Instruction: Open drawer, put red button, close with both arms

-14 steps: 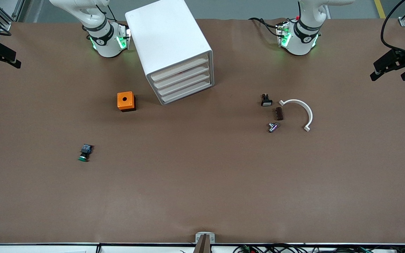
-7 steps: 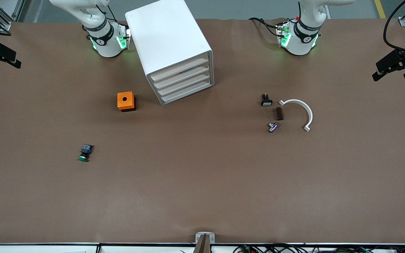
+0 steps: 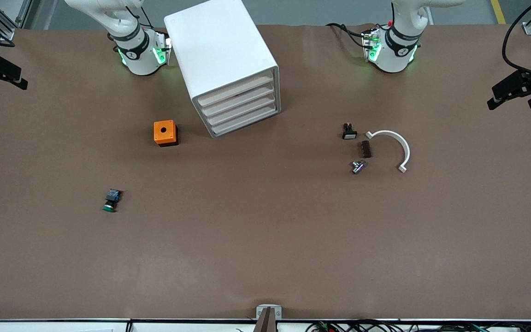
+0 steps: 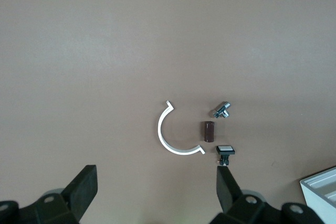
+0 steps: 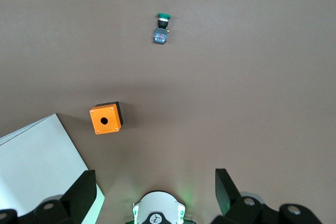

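The left claw [image 4: 156, 192] hangs high over the desk [image 3: 265, 240] toward the left arm's end, its two black fingers [image 4: 81, 190] spread wide with nothing between them. Below it lies a cluster of small parts: a thin white half-ring [image 4: 173, 132], a short brown ribbed cylinder [image 4: 209, 131] just beside the ring's open side, a shiny metal fitting [image 4: 222, 110], and a black switch with a white rectangular cap [image 4: 225, 151]. None of these parts touch.

The right claw [image 5: 156, 192] hangs high near its own base [image 5: 158, 211], also gaping wide and empty. Under it sits an orange box [image 5: 105, 119], square, with a round hole in its top face and a dark underside. Nearer the front camera lies a button [image 5: 162, 29] on its side, with a green cap and a black-and-blue body.

The cabinet [image 3: 221, 64] is a smooth white block with rounded edges, standing between the two bases and angled toward the left arm's end. Its four shallow tray drawers are all pushed in; the top drawer [image 3: 237, 90] sits flush. No red button lies out on the desk.

The desk is covered in matte brown sheet. Each arm's base carries a small round mark that cannot be read.
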